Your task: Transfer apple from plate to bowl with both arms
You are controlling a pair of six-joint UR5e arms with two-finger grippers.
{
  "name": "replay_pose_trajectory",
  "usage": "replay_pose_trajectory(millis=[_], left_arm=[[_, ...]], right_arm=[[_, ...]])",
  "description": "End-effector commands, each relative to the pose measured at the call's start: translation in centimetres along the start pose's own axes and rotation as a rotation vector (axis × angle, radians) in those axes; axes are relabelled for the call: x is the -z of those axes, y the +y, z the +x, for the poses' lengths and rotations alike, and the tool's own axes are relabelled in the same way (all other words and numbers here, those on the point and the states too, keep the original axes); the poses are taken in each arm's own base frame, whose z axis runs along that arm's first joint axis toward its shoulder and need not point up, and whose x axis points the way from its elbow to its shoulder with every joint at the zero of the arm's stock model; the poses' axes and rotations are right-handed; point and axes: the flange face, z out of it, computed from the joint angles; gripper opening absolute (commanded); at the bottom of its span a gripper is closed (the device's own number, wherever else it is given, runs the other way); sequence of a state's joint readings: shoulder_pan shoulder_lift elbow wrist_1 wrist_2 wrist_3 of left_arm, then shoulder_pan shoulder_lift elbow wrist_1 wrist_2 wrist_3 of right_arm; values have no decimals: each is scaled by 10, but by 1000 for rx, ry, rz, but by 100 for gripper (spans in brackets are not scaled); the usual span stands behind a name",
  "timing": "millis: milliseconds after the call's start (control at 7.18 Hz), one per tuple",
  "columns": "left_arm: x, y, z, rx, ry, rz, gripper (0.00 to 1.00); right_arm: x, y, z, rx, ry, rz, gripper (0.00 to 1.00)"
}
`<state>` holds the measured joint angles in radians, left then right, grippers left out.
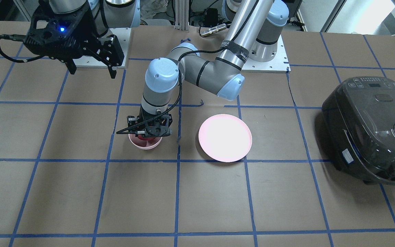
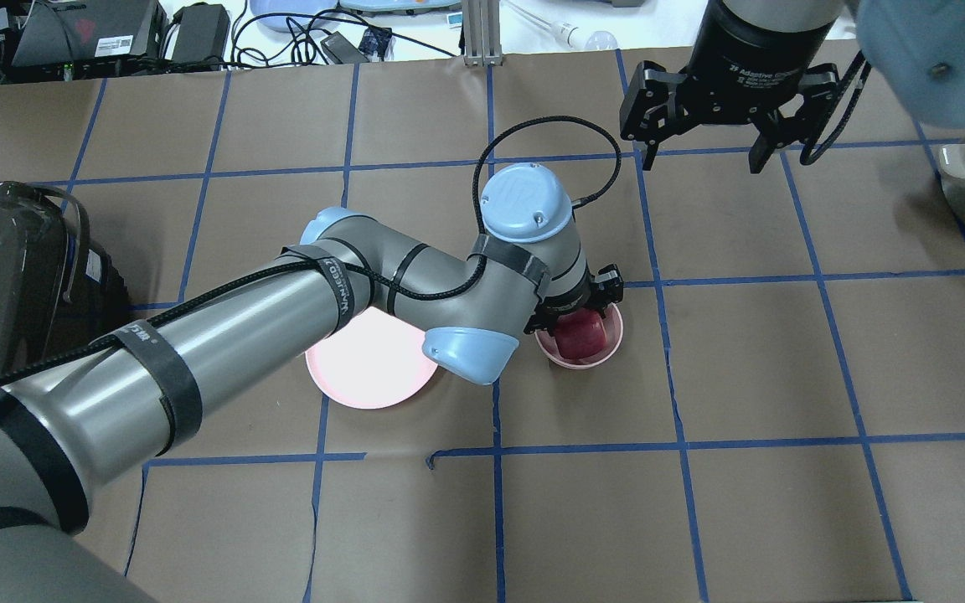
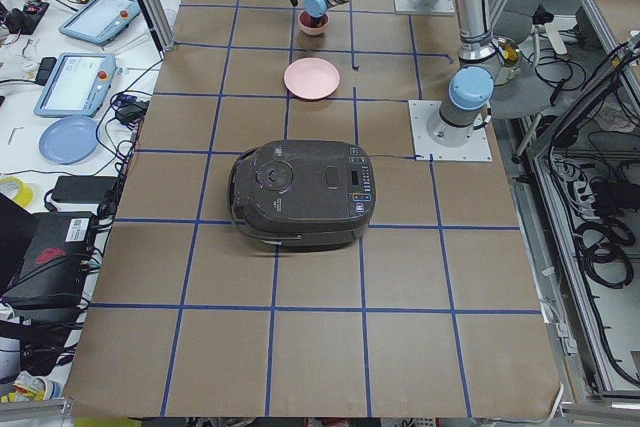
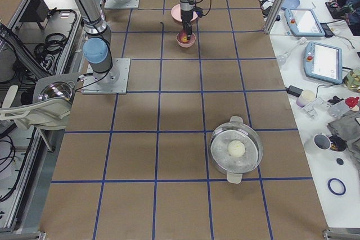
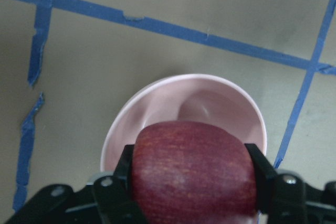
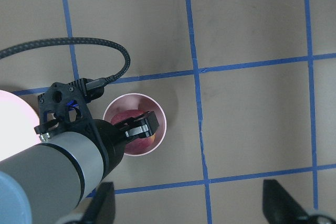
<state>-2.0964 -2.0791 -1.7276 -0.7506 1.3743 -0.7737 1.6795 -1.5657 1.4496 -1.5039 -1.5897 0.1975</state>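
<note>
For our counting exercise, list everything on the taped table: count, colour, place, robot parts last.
plate: one, pale pink, bare, middle of the table
bowl: one, pale pink, beside the plate
apple: one, dark red, gripped, at the bowl
cooker: one, black, robot's left end
metal pot: one, silver, robot's right end, holding a pale ball
left gripper: one, black, shut on the apple
right gripper: one, black, open, raised off the table

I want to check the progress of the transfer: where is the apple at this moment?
In the overhead view the apple sits just right of centre, gripped by the left gripper inside the rim of the bowl, with the plate to its left.
</note>
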Motion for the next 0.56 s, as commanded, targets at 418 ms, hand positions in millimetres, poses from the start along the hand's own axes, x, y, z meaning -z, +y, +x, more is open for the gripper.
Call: replay_pose_trajectory(millis=[418], left_arm=[[72, -12, -4, -169, 64, 95, 100]], right_arm=[[-6, 4, 1, 21, 10, -46, 100]])
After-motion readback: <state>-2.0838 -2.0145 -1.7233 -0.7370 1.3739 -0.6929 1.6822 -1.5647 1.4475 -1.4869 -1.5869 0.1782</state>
